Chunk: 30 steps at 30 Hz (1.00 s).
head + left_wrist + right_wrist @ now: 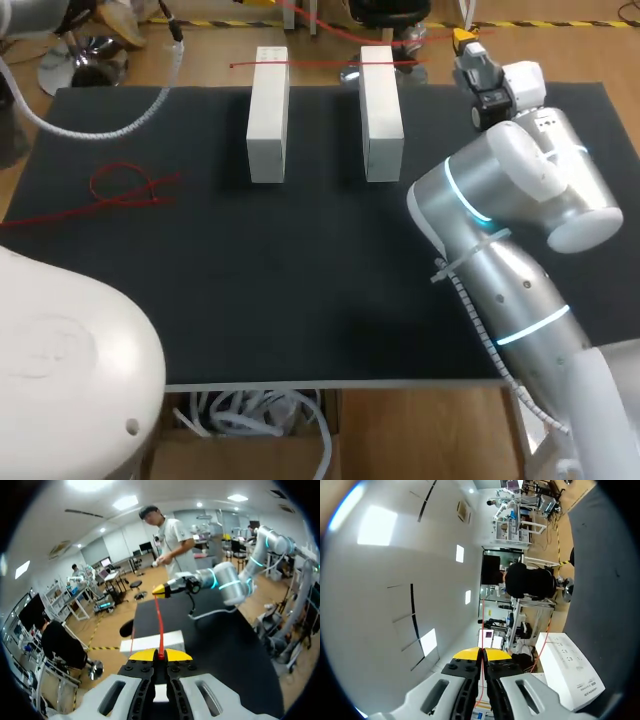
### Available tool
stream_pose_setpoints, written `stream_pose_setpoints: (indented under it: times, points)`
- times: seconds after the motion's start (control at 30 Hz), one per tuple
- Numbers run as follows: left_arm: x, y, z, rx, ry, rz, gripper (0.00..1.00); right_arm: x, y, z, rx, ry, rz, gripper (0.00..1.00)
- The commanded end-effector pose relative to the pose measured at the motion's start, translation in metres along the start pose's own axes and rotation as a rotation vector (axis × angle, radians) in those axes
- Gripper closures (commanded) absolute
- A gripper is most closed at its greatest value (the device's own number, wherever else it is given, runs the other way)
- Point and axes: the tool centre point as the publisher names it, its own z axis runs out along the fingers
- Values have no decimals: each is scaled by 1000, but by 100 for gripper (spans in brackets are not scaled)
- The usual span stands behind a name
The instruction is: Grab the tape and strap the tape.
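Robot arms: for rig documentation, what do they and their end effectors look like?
The right arm is rounded silver-grey with cyan rings and a white spiral cable; the left arm is silver-grey with white joint covers. The left end effector and right end effector have black fingers, yellow tips.

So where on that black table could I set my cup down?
Freest: the bare mat in front of the two white blocks, between the loose red tape loop and the right arm. Crowded: the far edge, where taut red tape runs across the blocks; the gap between them is narrow.
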Motion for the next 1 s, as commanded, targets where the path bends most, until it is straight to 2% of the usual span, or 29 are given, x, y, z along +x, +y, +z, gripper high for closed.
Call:
stream_pose_setpoints:
  times: [0.03,0.07,0.73,0.9,1.0]
  points:
    - [-7,-2,1,-261,109,-48,100,3,2,1,33,-25,-3,100]
    - [-7,-2,2,-225,92,-71,100,3,2,1,35,-25,-4,100]
    - [-7,-2,2,-225,92,-71,100,10,-1,6,98,-20,-71,100]
    - [-7,-4,-1,-387,110,-71,100,11,-2,7,118,-23,-88,100]
    - [-5,0,0,-462,156,-80,100,12,-3,7,127,-25,-96,100]
